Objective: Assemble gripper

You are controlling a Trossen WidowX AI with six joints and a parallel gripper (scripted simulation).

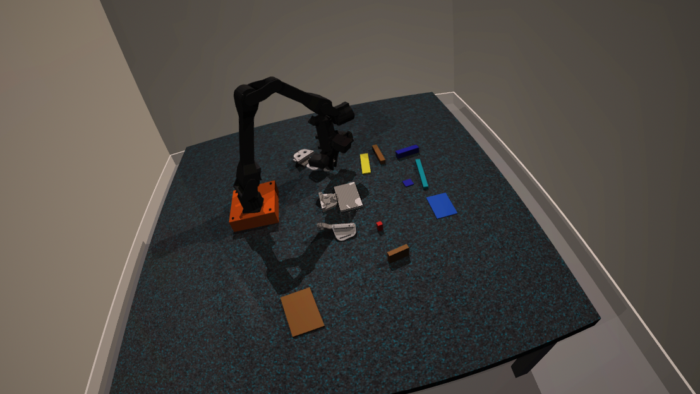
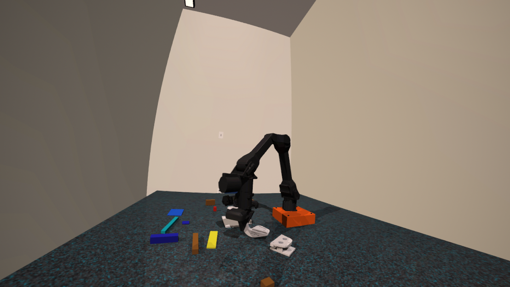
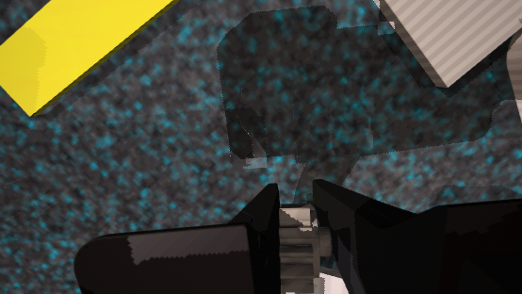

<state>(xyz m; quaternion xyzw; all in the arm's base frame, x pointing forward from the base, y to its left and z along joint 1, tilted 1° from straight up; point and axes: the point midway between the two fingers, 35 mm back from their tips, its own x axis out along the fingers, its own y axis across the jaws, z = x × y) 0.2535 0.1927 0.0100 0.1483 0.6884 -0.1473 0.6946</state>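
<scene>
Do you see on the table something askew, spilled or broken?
Nothing stands out. One jaw is in the hand; the other jaw lies beside the ribbed gripper base. This looks unfinished, not odd. I see no spill or break.

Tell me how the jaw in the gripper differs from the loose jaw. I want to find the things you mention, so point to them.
The held jaw (image 1: 311, 167) (image 2: 257, 231) (image 3: 297, 254) is pinched between the gripper's fingers; the loose jaw (image 1: 345, 232) (image 2: 232, 207) lies on the table, ungripped. From the top, the held jaw is mostly hidden, while the loose jaw shows nearly whole. Both are pale.
</scene>
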